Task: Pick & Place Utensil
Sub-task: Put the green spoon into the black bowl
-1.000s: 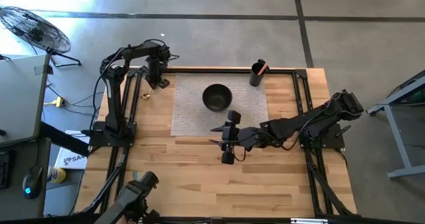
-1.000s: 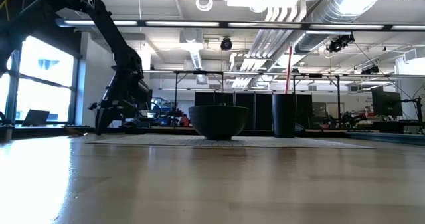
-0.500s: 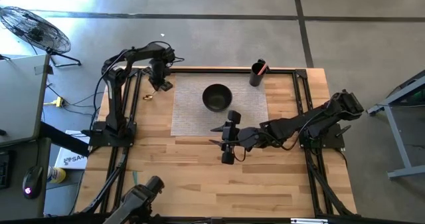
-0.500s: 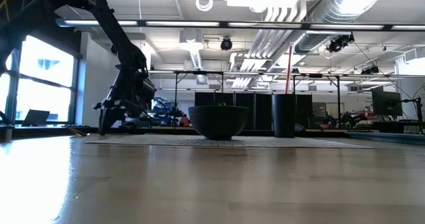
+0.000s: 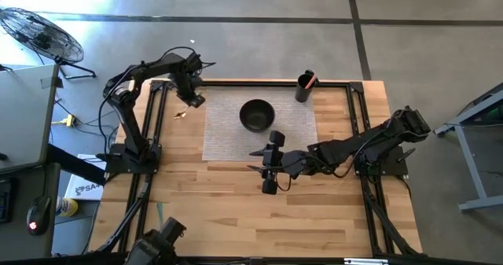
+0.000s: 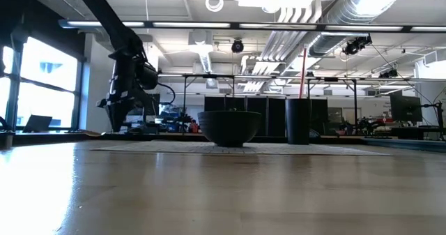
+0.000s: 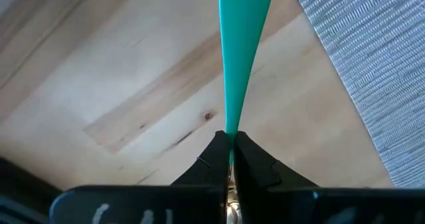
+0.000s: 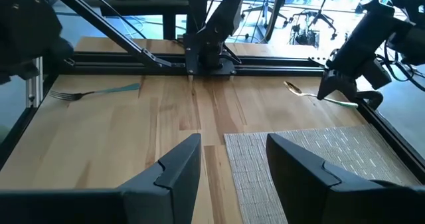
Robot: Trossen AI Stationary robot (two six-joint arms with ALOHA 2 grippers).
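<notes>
My left gripper [image 5: 191,100] is at the table's far left, beside the grey placemat [image 5: 224,143], and is shut on a spoon with a teal handle [image 7: 240,44] and a gold head [image 5: 181,114]. It also shows in the right wrist view [image 8: 330,94] and the low view [image 6: 113,108]. A black bowl [image 5: 256,114] stands on the placemat. A black cup [image 5: 302,88] with a red utensil stands at the far edge. My right gripper [image 8: 232,161] is open and empty over the placemat's near edge [image 5: 269,171]. My left gripper pinches the teal handle's narrow end [image 7: 230,127] between its two fingers, close to the gold neck. The fingers come from above, pointing down. The handle runs straight on ahead of the fingers. The spoon is lifted clear of the table, its gold head [image 8: 293,87] toward the left edge.
A fork with a teal handle [image 8: 93,92] lies on the wood near the left frame rail. Black frame rails [image 5: 346,82] run along the table's edges. Bare wood lies between the placemat and the near edge.
My left gripper has risen, shifting slightly toward the table's right edge, still shut on the spoon. The spoon has been lifted clear of the table.
</notes>
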